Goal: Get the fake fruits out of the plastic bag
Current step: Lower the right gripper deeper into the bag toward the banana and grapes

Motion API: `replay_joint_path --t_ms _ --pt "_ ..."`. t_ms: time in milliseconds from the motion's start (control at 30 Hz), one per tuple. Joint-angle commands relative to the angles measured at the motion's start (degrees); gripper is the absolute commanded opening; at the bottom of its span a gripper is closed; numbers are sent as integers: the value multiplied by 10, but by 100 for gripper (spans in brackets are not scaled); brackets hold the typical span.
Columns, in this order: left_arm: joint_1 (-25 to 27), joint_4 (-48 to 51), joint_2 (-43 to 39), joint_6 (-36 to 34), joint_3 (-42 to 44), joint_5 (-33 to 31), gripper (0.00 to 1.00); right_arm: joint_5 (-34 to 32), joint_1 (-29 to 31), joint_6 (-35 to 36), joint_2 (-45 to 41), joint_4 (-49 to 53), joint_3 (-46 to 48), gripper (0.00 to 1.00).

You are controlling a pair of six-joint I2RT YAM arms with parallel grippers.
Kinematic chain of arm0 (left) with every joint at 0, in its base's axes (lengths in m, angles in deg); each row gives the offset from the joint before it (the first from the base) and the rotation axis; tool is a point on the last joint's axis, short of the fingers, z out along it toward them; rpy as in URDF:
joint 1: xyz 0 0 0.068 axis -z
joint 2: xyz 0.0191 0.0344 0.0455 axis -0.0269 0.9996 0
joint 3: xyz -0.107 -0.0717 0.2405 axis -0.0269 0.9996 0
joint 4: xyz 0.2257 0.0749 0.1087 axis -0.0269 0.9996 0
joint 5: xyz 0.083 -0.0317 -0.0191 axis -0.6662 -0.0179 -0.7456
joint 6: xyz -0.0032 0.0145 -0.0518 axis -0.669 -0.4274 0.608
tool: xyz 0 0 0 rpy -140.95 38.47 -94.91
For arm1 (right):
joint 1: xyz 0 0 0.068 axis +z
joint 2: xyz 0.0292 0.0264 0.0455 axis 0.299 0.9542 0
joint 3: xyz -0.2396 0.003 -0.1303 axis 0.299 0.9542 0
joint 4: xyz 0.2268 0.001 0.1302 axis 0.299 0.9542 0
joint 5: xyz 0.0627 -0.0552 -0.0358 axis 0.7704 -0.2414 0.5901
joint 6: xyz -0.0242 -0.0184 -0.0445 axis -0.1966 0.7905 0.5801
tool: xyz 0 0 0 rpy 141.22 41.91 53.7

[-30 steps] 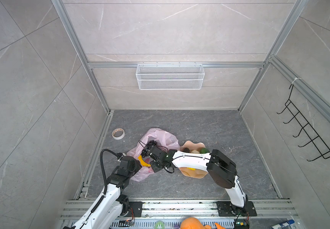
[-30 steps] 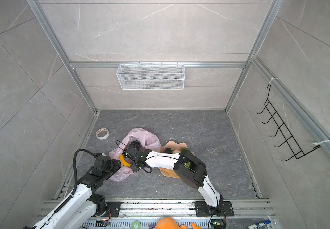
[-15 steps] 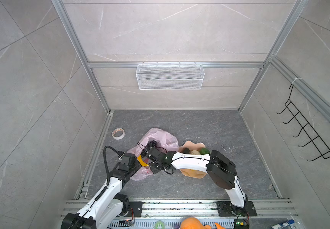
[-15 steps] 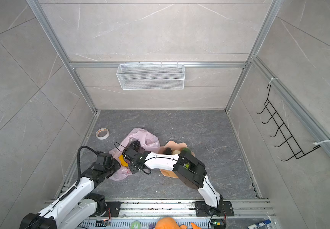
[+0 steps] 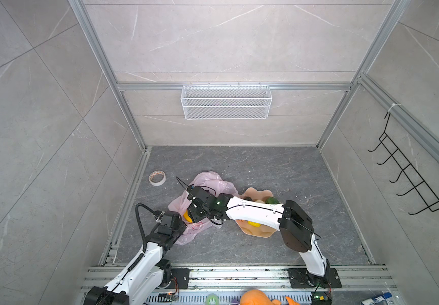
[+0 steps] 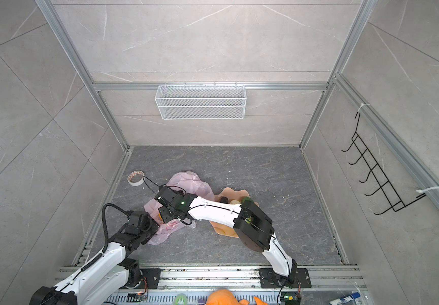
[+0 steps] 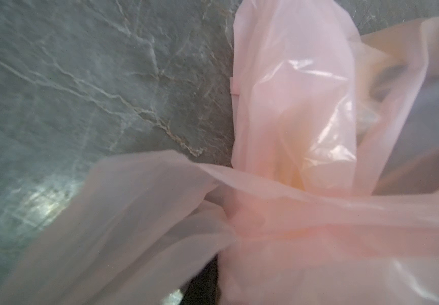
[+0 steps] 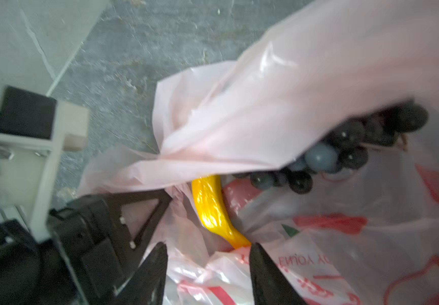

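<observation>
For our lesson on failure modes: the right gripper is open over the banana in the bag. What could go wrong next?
The right gripper straddles the banana tip beside loose bag film; closing may pinch plastic too.
The glossy tip might slip.
A fold covers the grapes; the left gripper may not lift it clear.

- The plastic bag point(image 8: 279, 105) bears red lettering point(image 8: 296, 261) at the lower middle of the right wrist view. It stands upside down in the frame and seems to read "ENJOY YOUR"; the next word is blurred.
- The blue marker point(image 5: 375, 299), at the lower right of both top views, carries white print too small to read.
</observation>
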Motion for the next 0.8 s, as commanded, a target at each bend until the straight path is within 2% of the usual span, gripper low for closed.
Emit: replay_joint_path --t_ms 0,133,567,767 --pt "-3 -23 4 -2 7 21 7 9 5 1 47 29 -31 53" --pt "-3 -25 -7 -10 9 24 7 18 5 18 86 44 -69 52" --pt "-3 -43 -11 -11 19 37 3 -17 5 54 202 106 -205 50" --pt "-3 -44 -12 -15 18 33 2 -29 5 67 227 135 -246 44"
